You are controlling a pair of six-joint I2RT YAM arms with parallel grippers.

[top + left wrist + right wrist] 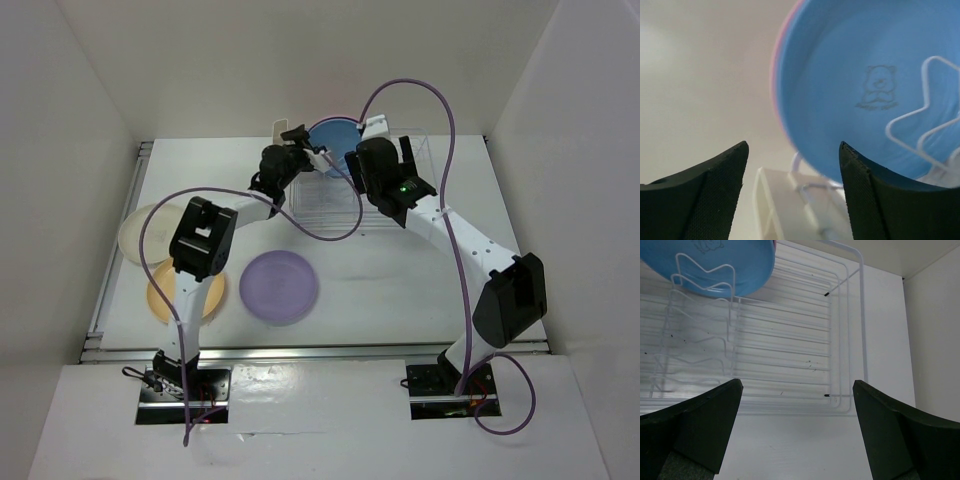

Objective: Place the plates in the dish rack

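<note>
Round blue matte plastic plate [865,85] upright in silver-white wire dish rack [785,340]; round purple plate [280,285] flat, well apart on rack's near side — looks light, stiff, slick; calls for a rim pinch. Spread, empty: left gripper [792,145], right gripper [797,382]

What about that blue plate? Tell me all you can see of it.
The blue plate is round, shallow and matte, plastic by its look, with a bear outline pressed into its middle. It stands on edge in the wire rack, white prongs crossing its face, and the rim of a pink plate peeks out behind it.
</note>
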